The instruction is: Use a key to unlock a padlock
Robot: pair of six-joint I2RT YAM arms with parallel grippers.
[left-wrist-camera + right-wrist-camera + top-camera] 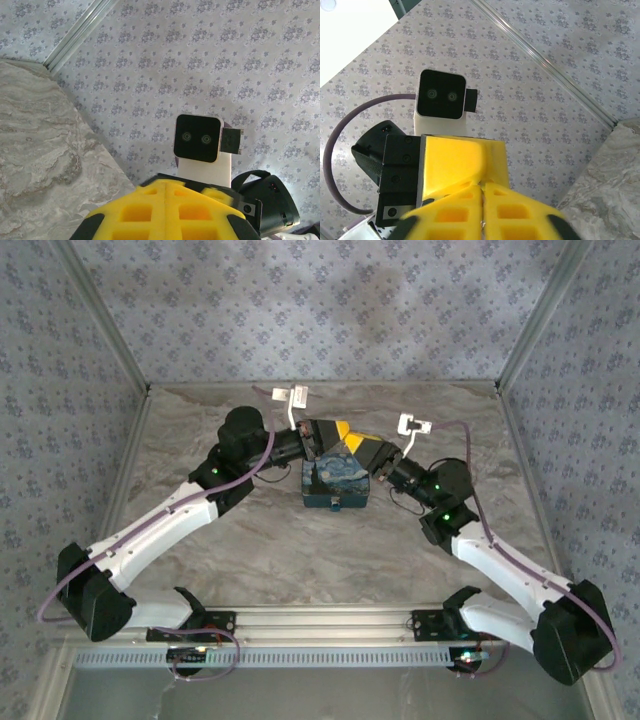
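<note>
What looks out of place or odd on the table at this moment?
Nothing looks spilled or damaged. The painted box sits flat at mid-table. One odd thing: the left gripper and the right gripper meet tip to tip by its far edge, and both wrist views look mostly at the wallpapered walls.

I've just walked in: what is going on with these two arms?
The left end effector and the right end effector meet tip to tip near the middle of the table, by the far edge of a small blue painted box. Both look shut in their wrist views. I cannot make out a key or padlock, so progress is unclear.
</note>
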